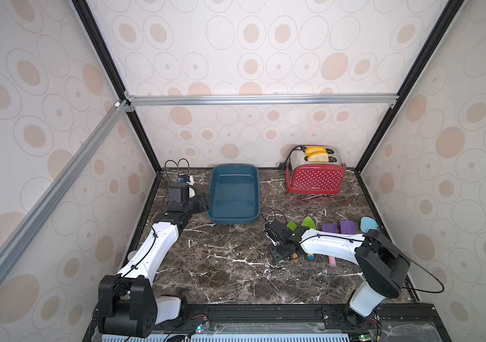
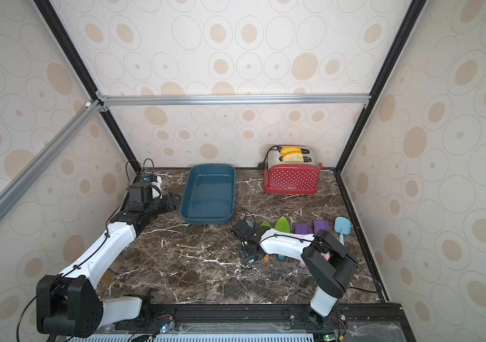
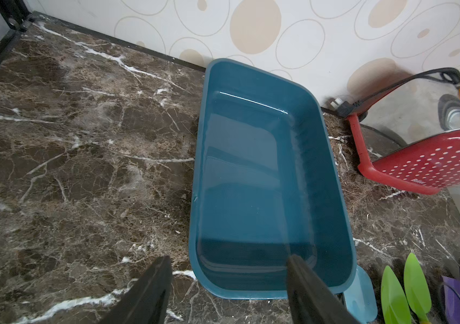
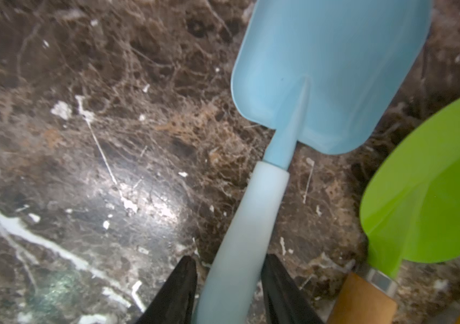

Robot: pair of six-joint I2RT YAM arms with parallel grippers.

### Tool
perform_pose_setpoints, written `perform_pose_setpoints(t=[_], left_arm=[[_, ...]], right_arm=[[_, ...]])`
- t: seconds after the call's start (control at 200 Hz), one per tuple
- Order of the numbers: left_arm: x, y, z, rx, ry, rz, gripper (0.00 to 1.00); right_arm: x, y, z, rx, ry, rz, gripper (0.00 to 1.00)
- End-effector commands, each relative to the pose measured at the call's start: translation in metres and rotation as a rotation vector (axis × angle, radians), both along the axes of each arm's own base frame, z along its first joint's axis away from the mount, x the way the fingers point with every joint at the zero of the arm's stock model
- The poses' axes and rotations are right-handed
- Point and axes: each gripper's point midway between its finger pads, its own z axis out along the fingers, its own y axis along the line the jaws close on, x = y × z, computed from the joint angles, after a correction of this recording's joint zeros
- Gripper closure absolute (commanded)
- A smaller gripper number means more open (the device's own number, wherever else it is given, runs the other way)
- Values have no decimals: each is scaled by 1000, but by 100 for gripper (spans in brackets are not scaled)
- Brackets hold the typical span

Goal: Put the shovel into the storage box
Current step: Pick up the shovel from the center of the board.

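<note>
Several toy shovels lie in a row on the marble table, right of the middle. The leftmost is a light blue shovel (image 4: 329,70), mostly hidden under the wrist in both top views; its blade (image 3: 360,294) shows by the box's near corner. My right gripper (image 4: 229,263) (image 1: 278,255) stands low over it, open, one finger on each side of the pale handle with thin gaps. The teal storage box (image 1: 233,220) (image 3: 195,196) sits empty at the back middle. My left gripper (image 3: 229,257) (image 1: 203,202) hovers open at the box's left near corner, holding nothing.
In the row are two green shovels (image 1: 308,222), two purple ones (image 1: 329,228) and another light blue one (image 1: 368,223), close beside the right arm. A red dotted toaster (image 1: 314,177) with bread stands at the back right. Walls close in the table on three sides.
</note>
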Motion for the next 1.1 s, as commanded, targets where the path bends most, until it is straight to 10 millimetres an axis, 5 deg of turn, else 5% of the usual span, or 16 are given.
perform_pose_setpoints(t=[0.0, 0.331, 0.646, 1.097], left_arm=[[-2, -3, 13, -15, -40, -4, 32], [-2, -3, 13, -15, -39, -4, 31], [-5, -14, 14, -73, -47, -43, 27], [-14, -57, 29, -325, -67, -209, 11]], right_arm=[[-7, -7, -13, -27, 26, -16, 55], [-9, -9, -13, -34, 29, -10, 79], [-11, -23, 12, -33, -12, -20, 100], [-13, -35, 74, 25, -122, 3, 100]])
